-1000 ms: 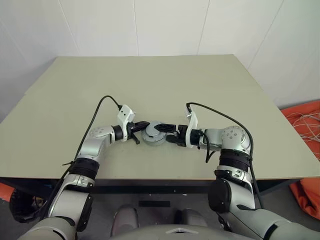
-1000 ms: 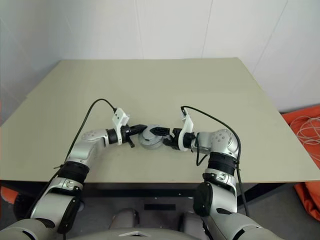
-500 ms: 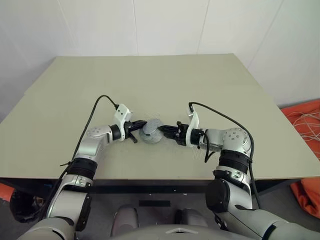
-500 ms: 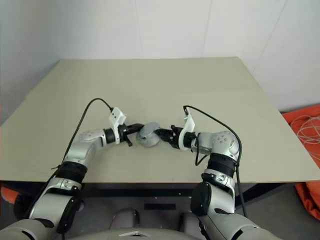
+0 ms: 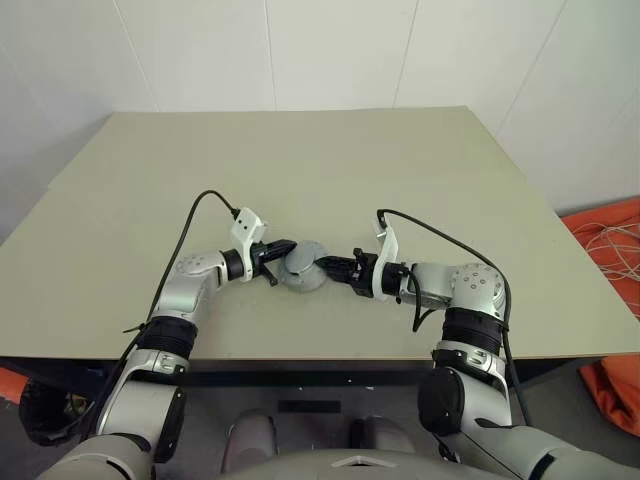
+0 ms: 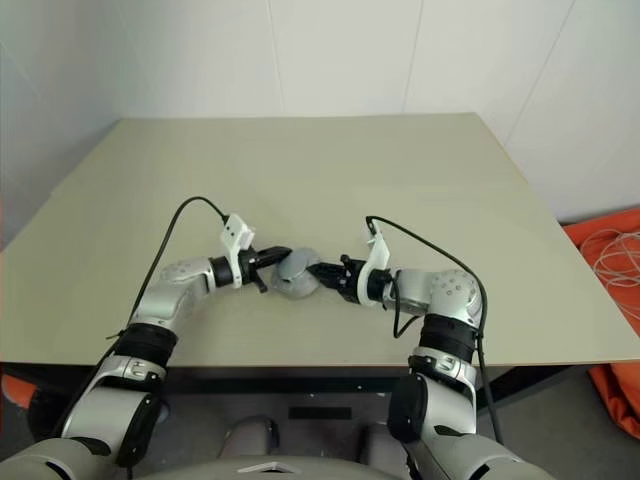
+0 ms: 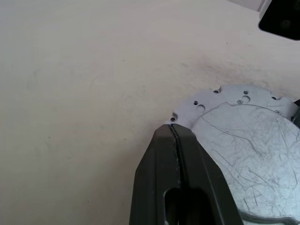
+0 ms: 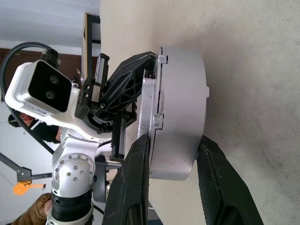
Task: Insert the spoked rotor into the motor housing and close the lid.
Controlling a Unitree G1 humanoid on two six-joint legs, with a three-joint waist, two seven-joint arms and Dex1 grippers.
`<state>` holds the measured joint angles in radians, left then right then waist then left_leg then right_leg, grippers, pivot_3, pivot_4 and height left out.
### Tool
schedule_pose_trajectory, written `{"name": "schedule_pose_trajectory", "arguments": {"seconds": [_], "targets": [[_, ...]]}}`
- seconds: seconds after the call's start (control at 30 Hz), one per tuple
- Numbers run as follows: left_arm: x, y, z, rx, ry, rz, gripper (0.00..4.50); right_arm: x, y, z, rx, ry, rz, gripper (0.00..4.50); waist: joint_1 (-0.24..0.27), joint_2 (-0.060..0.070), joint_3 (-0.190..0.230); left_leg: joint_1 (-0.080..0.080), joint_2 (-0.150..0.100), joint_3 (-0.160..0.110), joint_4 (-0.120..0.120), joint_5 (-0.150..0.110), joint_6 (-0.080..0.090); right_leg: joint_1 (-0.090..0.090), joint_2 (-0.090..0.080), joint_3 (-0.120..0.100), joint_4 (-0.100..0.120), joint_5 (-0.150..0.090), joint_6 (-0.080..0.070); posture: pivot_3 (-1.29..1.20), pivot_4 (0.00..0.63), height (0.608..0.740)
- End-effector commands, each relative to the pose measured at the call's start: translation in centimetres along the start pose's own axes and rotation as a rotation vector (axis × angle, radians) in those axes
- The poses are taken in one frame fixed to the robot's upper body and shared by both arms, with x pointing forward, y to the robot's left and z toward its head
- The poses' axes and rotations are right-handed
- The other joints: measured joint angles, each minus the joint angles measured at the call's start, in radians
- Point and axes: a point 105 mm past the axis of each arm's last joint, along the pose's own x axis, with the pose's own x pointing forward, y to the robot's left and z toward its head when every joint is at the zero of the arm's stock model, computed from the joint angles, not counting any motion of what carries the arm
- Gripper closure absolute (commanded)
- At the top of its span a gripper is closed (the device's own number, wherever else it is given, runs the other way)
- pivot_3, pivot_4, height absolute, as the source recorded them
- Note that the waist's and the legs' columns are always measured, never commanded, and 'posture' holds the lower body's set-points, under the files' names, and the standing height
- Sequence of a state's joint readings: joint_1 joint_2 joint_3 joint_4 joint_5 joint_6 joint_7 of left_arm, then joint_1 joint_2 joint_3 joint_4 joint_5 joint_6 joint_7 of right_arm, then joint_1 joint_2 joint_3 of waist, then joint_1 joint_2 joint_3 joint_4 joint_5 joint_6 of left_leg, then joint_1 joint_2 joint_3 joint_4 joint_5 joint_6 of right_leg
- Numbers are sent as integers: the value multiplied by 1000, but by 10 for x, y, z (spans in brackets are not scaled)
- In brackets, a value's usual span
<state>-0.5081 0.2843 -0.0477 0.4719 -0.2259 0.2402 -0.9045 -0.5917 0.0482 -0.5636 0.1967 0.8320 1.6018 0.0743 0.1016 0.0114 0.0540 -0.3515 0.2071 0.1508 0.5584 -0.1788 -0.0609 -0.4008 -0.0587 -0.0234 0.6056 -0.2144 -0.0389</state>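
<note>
The motor housing (image 5: 303,268) is a round silver-grey shell with a scratched flat face and a holed flange (image 7: 220,96). It sits between my two grippers near the table's front middle, lying about flat, face up. My right gripper (image 5: 322,264) is shut on it, one black finger (image 8: 136,178) on each flat side of the shell (image 8: 180,93). My left gripper (image 5: 285,247) is shut, and its joined fingertips (image 7: 172,129) touch the flange's edge. The spoked rotor is out of view, and the lid is on top of the housing.
The beige table (image 5: 300,160) stretches bare behind and beside the arms, and its front edge (image 5: 320,355) runs just below the grippers. An orange bag with coiled cable (image 5: 612,250) lies on the floor to the right. White walls stand behind the table.
My right gripper, open around the flat-lying housing a second ago, has closed on it. The housing still lies about flat. The left gripper has stayed shut at the housing's left edge.
</note>
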Motion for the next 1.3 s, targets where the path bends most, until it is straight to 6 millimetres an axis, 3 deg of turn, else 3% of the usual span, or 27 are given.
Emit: {"name": "schedule_pose_trajectory", "arguments": {"seconds": [0.03, 0.2, 0.3, 0.37, 0.43, 0.53, 0.63, 0.7, 0.83, 1.0, 1.17, 1.2, 1.3], "targets": [[6, -8, -2, 3, 13, -36, 4500, 6, 34, -2, -56, 27, 141, 3284, 0, 0, 0, 0, 0, 0, 0, 0, 0, 0, 0, 0, 0, 0, 0, 0, 0, 740], [5, -7, 0, 1, 3, -31, 4500, 5, 33, 0, -49, 21, 129, 3284, 0, 0, 0, 0, 0, 0, 0, 0, 0, 0, 0, 0, 0, 0, 0, 0, 0, 740], [2, 1, 18, 2, -72, 16, 4500, 4, 30, 3, -42, 8, 112, 3284, 0, 0, 0, 0, 0, 0, 0, 0, 0, 0, 0, 0, 0, 0, 0, 0, 0, 740], [-2, 7, 42, -32, -186, 63, 4500, 3, 28, 5, -33, -4, 105, 3284, -1, 0, 0, 0, 0, 0, 0, 0, 0, 0, 0, 0, 0, 0, 0, 0, 0, 740], [-11, 11, 68, -80, -317, 102, 4500, 1, 26, 6, -26, -14, 99, 3284, 0, 0, 0, -2, 0, 0, 0, 0, 0, -2, 0, 0, 1, 0, 0, 0, 0, 740], [-27, 9, 89, -159, -435, 113, 4500, 0, 24, 8, -16, -28, 95, 3284, -1, 0, 0, -3, 0, 0, 1, 0, 0, -3, 0, 0, 1, 0, -1, 0, 0, 740], [-52, 2, 98, -257, -519, 119, 4500, -1, 20, 10, -2, -43, 78, 3284, -3, 0, 0, -4, 0, 0, 1, 0, 0, -3, 0, 0, 1, 0, -1, 0, 0, 740], [-70, -10, 92, -347, -538, 97, 4500, -2, 19, 13, 4, -57, 72, 3284, -7, 0, 0, -4, 0, 0, 1, 0, 0, -3, 0, 0, 1, 0, -1, 0, 0, 740], [-92, -37, 61, -542, -494, 81, 3617, -4, 23, 25, 8, -96, 85, 3284, -6, 0, 1, -5, 0, 0, 1, 0, 0, -5, 1, -1, 1, -1, -1, 0, 0, 740], [-101, -61, 28, -812, -470, 88, 1926, -1, 41, 36, -18, -107, 133, 3284, -3, -1, 1, -7, 0, -1, 4, 0, 0, -5, 1, -1, 2, -5, 7, 0, 0, 740], [-103, -77, 10, -1006, -491, 62, 225, 3, 57, 40, -40, -110, 168, 3284, -3, -1, 1, -7, 0, -1, 4, 1, -1, -5, 1, 0, 1, -4, 9, 0, 0, 740], [-104, -78, 8, -1032, -494, 62, 2, 3, 59, 40, -42, -109, 170, 3284, -2, -1, 1, -7, 0, -1, 4, 1, -1, -5, 1, 0, 1, -4, 9, 0, 0, 740], [-105, -78, 5, -1111, -531, 70, 0, 2, 66, 41, -53, -109, 191, 3284, -3, -1, 1, -7, 1, -1, 4, 1, -1, -5, 2, 0, 1, -4, 10, 0, 0, 740]]}}
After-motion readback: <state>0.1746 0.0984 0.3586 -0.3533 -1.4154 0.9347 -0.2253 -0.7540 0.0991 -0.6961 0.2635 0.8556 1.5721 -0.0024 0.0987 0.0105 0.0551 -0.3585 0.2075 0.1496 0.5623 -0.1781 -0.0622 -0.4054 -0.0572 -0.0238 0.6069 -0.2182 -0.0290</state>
